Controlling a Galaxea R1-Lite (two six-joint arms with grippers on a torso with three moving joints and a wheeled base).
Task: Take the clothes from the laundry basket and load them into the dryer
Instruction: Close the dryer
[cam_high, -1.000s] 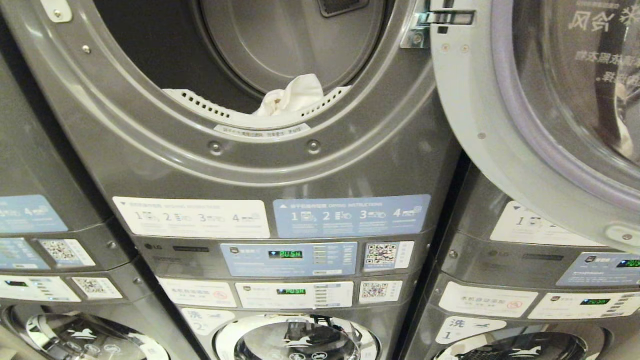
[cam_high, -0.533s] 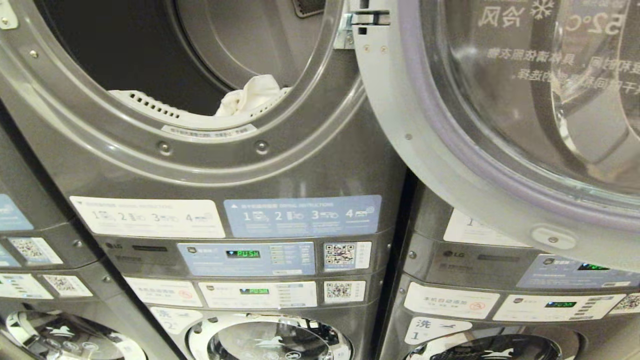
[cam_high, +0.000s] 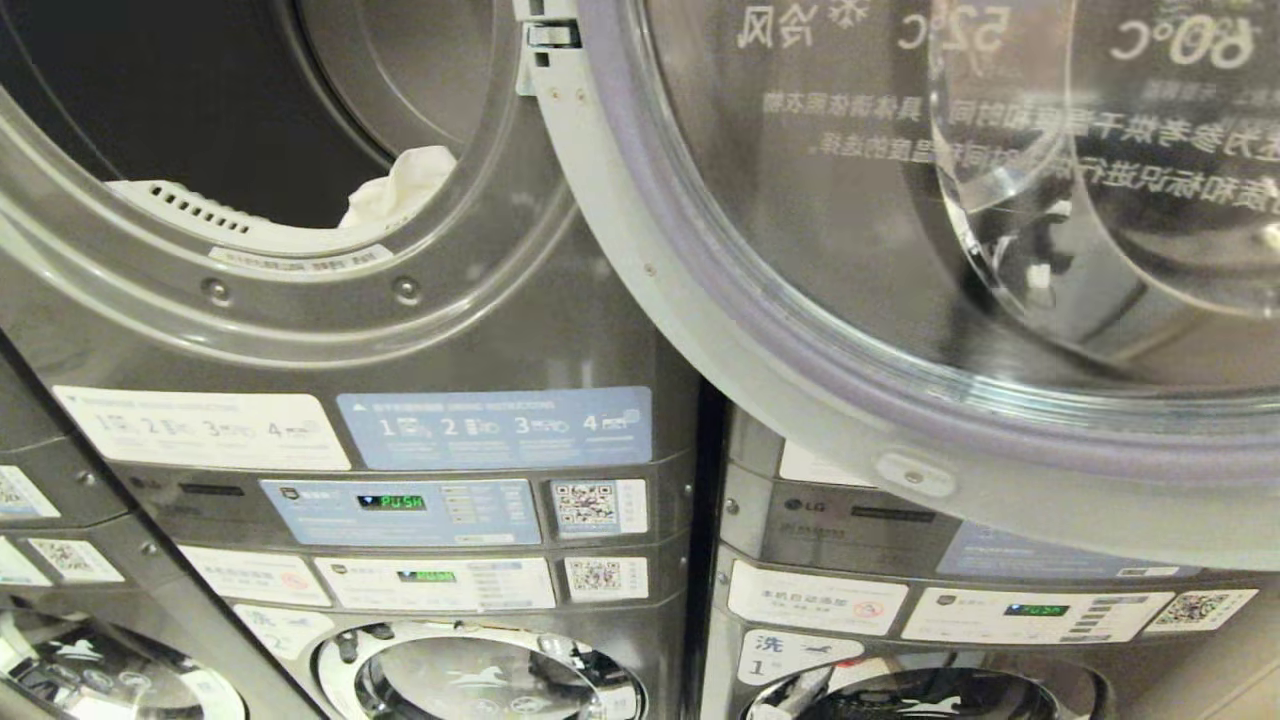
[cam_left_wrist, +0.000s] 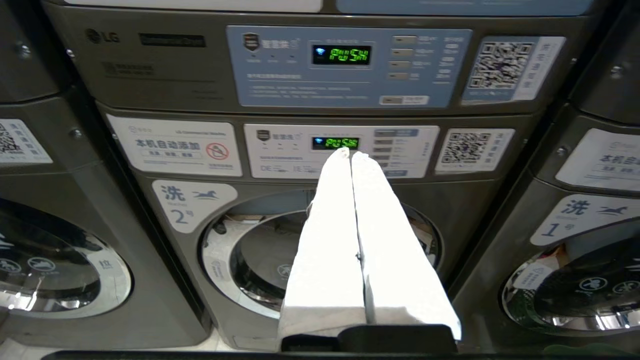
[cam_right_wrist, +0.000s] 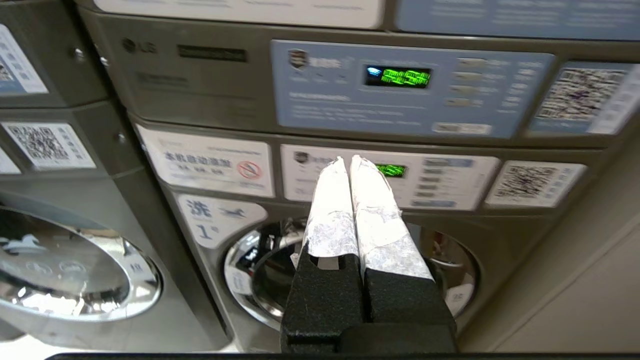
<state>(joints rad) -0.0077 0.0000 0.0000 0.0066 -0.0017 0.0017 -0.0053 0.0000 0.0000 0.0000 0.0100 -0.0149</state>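
The grey dryer (cam_high: 470, 330) stands with its round opening at the upper left of the head view. A white piece of clothing (cam_high: 395, 185) lies inside the drum on the opening's lower lip. Its glass door (cam_high: 900, 250) hangs open to the right. The laundry basket is out of view. Neither arm shows in the head view. My left gripper (cam_left_wrist: 348, 152) is shut and empty, pointing at the control panel of washer 2 (cam_left_wrist: 320, 250). My right gripper (cam_right_wrist: 348, 160) is shut and empty, facing washer 1 (cam_right_wrist: 350, 270).
Stacked machines fill the view, with a further stack at the left (cam_high: 60, 520) and another at the right (cam_high: 950, 600). Control panels with green displays (cam_high: 392, 502) sit below the dryer opening. The open door overhangs the right-hand stack.
The whole head view has slid left, so the camera has swung right. The open door now fills the right half. The white clothing stays in the drum.
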